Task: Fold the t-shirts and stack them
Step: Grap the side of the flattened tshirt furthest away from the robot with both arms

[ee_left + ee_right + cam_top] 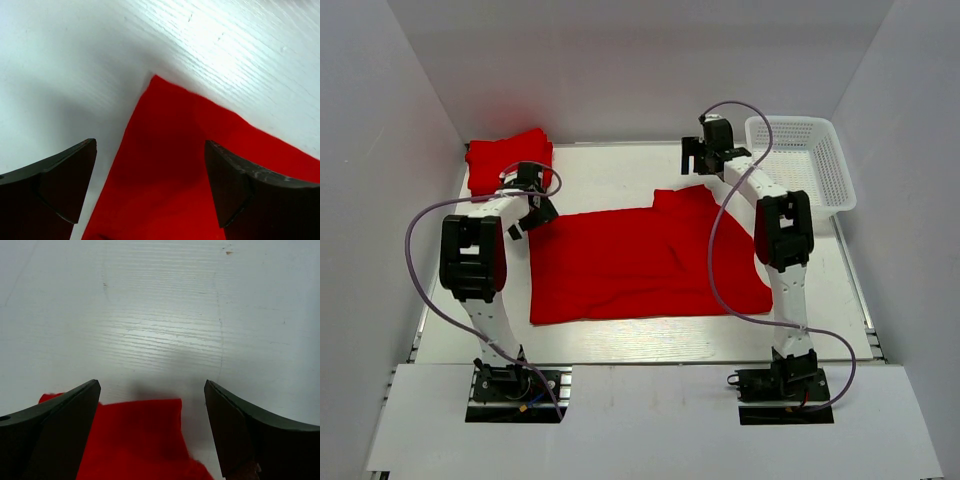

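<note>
Two-arm fold, grasp stage. I have one t-shirt [650, 265] spread flat on the tabletop [610, 170], and I judge the step in hand to be taking hold of its far edge for the next fold. The left gripper [533, 220] hangs with its fingers apart and nothing between them. The wrist view shows the shirt's far-left corner directly beneath it, the tip of the corner just ahead of the gap and the cloth widening back under the right-hand finger. The right gripper [698, 160] is likewise spread wide and empty. A small squarish flap of the shirt lies below and slightly behind its fingertips, with bare tabletop ahead; whether that flap is a sleeve or the neck I cannot tell. The shirt's long axis runs crosswise, from under the left gripper toward the right arm, and the flap juts from the far edge toward the right gripper. The next move, as I read it, calls for lowering both grippers onto the cloth. The right one should first draw back a little so its fingers straddle the flap. Then both close on one layer and carry the far edge toward the near edge together, keeping the fold line straight. A folded pile of t-shirts [508, 160] sits beyond and to the left of the left gripper; a white basket [842, 170] stands to the right of the right gripper.
</note>
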`<state>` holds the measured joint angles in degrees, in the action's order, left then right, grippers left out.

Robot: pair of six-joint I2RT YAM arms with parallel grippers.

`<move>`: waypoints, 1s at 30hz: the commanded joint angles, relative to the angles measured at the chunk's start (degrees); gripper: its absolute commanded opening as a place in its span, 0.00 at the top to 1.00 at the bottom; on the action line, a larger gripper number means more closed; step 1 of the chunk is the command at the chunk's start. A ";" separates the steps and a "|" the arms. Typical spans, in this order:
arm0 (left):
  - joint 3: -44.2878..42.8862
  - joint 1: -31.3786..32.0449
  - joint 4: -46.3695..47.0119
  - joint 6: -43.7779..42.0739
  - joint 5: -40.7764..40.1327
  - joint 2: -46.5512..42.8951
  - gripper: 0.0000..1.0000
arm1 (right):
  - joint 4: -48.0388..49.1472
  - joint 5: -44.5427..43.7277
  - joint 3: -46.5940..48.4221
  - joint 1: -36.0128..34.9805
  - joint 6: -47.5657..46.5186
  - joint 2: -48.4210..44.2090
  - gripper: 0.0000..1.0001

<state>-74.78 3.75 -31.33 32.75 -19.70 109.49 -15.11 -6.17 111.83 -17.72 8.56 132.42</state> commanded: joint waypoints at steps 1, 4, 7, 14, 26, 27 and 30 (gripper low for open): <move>-2.38 -1.28 2.40 -1.37 0.19 0.81 0.03 | -1.32 1.95 4.88 1.01 -0.04 2.04 0.10; -2.91 -1.90 5.48 -1.90 1.07 3.00 0.05 | -1.15 4.31 4.80 2.42 0.14 2.58 0.10; -2.91 -1.90 8.03 -2.52 2.39 4.84 0.08 | -0.80 5.47 4.19 3.21 0.85 2.84 0.10; -3.44 -2.43 9.18 -4.27 3.09 7.57 0.28 | -0.44 8.19 2.87 4.09 0.85 3.19 0.10; -3.00 -2.43 13.58 -8.84 8.54 8.11 0.74 | -0.18 10.57 1.81 4.36 -1.61 4.34 0.10; -3.00 -2.43 13.58 -8.85 9.06 8.11 0.81 | -0.44 11.00 1.72 4.44 -1.35 4.86 0.10; -1.69 -2.43 13.58 -8.85 9.68 8.11 1.00 | -1.41 11.01 1.46 4.27 -1.09 5.22 0.10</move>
<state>-77.73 1.56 -17.04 24.45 -13.10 116.71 -16.53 3.79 113.56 -13.56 8.14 136.44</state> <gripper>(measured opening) 0.028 0.904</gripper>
